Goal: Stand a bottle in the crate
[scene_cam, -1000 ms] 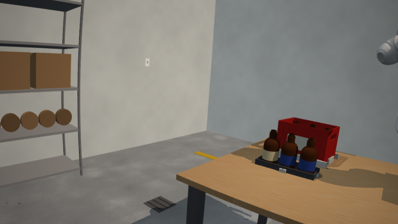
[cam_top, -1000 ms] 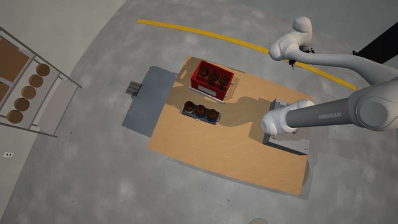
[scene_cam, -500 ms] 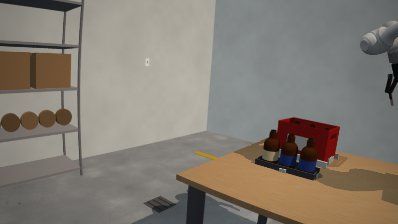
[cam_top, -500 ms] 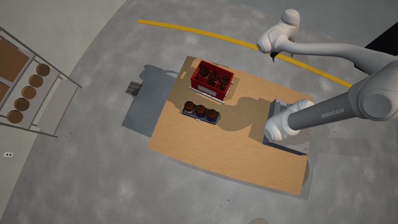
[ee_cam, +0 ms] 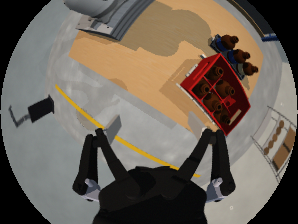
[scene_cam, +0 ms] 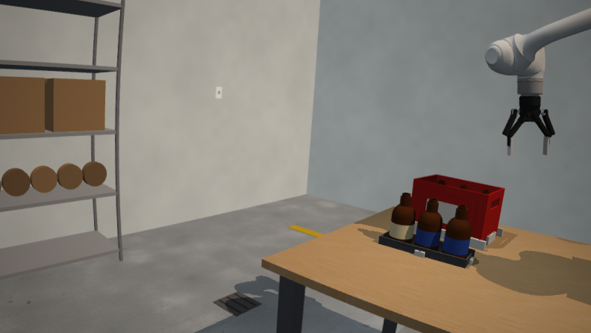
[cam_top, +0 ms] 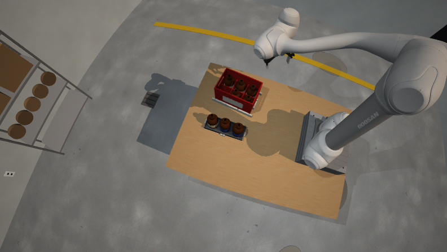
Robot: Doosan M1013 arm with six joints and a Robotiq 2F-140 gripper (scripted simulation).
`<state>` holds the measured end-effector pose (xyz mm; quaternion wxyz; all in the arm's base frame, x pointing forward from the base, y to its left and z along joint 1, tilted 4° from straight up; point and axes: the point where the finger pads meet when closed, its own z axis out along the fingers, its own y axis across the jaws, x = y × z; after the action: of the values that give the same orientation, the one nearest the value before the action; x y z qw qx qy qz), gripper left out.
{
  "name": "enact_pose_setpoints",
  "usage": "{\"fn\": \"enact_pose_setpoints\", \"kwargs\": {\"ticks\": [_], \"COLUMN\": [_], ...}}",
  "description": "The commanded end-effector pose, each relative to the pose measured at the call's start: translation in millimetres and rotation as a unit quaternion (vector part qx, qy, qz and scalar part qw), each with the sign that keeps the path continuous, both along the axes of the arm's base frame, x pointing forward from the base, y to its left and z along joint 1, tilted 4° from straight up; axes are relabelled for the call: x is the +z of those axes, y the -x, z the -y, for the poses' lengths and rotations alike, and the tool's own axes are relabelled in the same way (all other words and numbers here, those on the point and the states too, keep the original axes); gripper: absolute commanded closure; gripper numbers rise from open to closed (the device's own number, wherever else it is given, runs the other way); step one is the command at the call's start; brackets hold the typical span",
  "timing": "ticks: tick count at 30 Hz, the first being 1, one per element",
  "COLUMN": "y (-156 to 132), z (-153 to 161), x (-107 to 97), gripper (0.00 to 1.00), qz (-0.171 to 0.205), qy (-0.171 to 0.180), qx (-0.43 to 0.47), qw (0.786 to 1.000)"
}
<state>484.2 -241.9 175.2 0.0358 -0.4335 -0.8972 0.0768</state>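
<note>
A red crate (cam_top: 220, 92) (scene_cam: 487, 215) (ee_cam: 200, 71) stands at the far end of the wooden table and holds several brown bottles (cam_top: 240, 85). Its near-left cell looks empty. In front of it a dark tray (cam_top: 209, 127) (scene_cam: 403, 246) carries three upright brown bottles. One has a cream label (cam_top: 212, 120) (scene_cam: 402, 217) and two have blue labels (cam_top: 224, 124) (scene_cam: 428, 225) (cam_top: 238, 128) (scene_cam: 457, 231). My gripper (cam_top: 277, 61) (scene_cam: 527, 148) (ee_cam: 154, 119) is open and empty. It hangs high in the air, beyond the crate's far side.
The table (cam_top: 250, 175) (scene_cam: 371, 281) carries the robot's base mount (cam_top: 307, 131) at its right side. A yellow floor line (cam_top: 203, 31) runs behind the table. A metal shelf (cam_top: 62, 81) (scene_cam: 119, 124) with boxes and rolls stands far to the left.
</note>
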Motion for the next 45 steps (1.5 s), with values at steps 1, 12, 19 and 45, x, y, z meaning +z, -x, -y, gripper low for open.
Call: {"fn": "enact_pose_setpoints", "kwargs": {"ticks": [1, 12, 19, 45], "y": [-60.5, -184.8, -184.8, -184.8], "z": [-32.2, -124.2, -124.2, -124.2], "x": [-18.6, -61.6, -61.6, -61.6], "gripper": [0.00, 0.00, 1.00, 1.00], "qz": [0.018, 0.039, 0.039, 0.039], "qy": [-0.013, -0.033, -0.033, -0.033], "qx": [0.010, 0.024, 0.024, 0.024], "qw": [1.000, 0.998, 0.998, 0.998]}}
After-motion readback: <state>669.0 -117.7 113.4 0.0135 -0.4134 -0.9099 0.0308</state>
